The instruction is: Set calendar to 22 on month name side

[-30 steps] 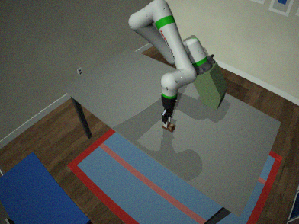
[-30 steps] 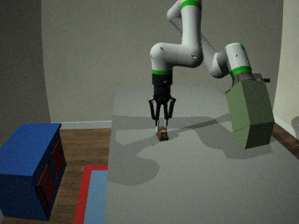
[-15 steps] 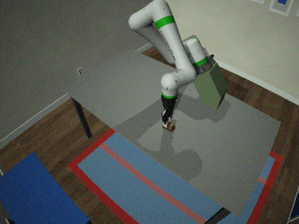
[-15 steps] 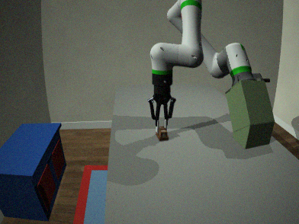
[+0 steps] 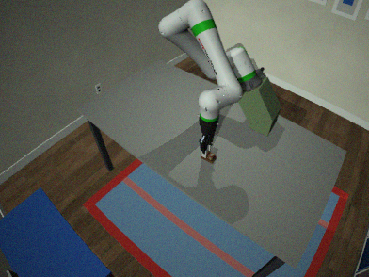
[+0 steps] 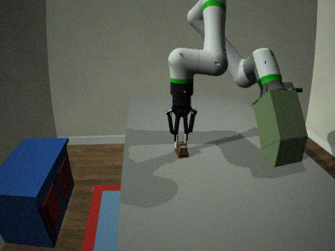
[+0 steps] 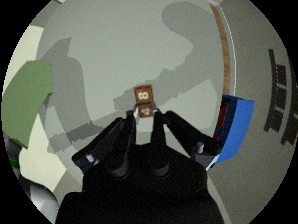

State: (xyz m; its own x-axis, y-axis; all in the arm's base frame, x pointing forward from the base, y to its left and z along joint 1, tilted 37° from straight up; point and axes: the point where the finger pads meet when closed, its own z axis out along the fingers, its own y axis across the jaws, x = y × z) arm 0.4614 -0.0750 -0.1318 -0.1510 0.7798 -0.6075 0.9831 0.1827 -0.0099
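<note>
From the top view, the arm reaches down near the middle of the grey tabletop (image 5: 282,188), fingers (image 5: 206,152) closed on a small brown calendar cube (image 5: 209,157) at their 6 o'clock.

The exterior view shows that cube (image 6: 182,149) low, at or just above the tabletop.

In the wrist view the cube (image 7: 144,95) sits at 12 o'clock, its digit an 8. A small brown tray is discernible; placing and release seem outstanding.

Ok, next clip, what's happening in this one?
A white arm reaches straight down over a grey table, working on a small wooden block calendar. Its gripper has its jaws closed on one of the calendar's cubes, right at the tray. The wrist view shows a digit on a brown face beyond it, an 8. The date is not yet confirmable.
</note>
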